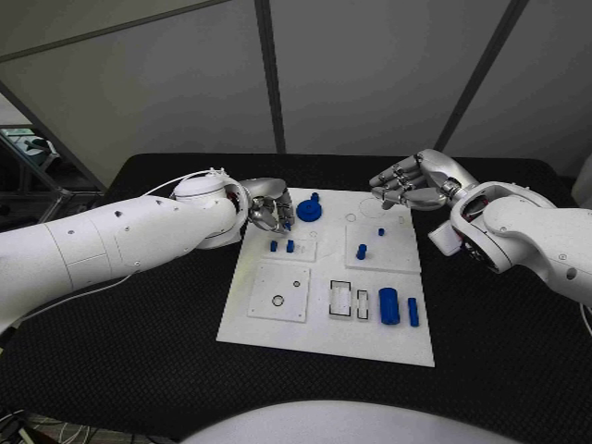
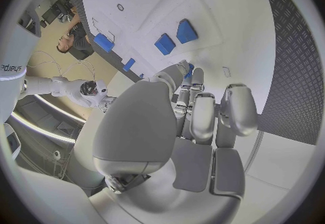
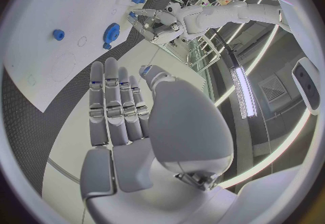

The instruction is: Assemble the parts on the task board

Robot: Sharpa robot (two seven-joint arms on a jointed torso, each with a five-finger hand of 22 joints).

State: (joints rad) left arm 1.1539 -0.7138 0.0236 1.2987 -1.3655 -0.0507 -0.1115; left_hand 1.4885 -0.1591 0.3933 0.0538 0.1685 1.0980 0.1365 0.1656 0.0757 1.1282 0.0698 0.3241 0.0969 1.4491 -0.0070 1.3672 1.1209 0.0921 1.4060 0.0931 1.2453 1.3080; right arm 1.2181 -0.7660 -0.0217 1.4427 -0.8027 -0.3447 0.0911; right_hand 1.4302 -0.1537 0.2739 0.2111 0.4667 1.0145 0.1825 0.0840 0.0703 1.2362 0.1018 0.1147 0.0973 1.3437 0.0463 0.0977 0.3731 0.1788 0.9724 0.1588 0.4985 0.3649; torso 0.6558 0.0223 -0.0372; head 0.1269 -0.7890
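Observation:
The white task board [image 1: 280,324] lies in the middle of the black table. A blue gear [image 1: 308,210] stands at its far edge, with two small blue pegs [image 1: 281,247] and another peg [image 1: 362,251] nearer the middle. A blue cylinder [image 1: 388,306] and a thin blue bar [image 1: 413,312] lie near the front right. My left hand [image 1: 269,215] hovers over the board's far left corner beside the gear and pinches a small blue part [image 2: 190,68] at its fingertips. My right hand [image 1: 410,185] hangs above the far right corner, its fingers [image 3: 115,99] straight and holding nothing.
Black mat [image 1: 510,333] surrounds the board on all sides. Grey wall panels stand behind the table's far edge. A raised white square plate [image 1: 280,292] with a small ring hole sits on the board's left half, and empty rectangular slots [image 1: 350,299] lie beside the cylinder.

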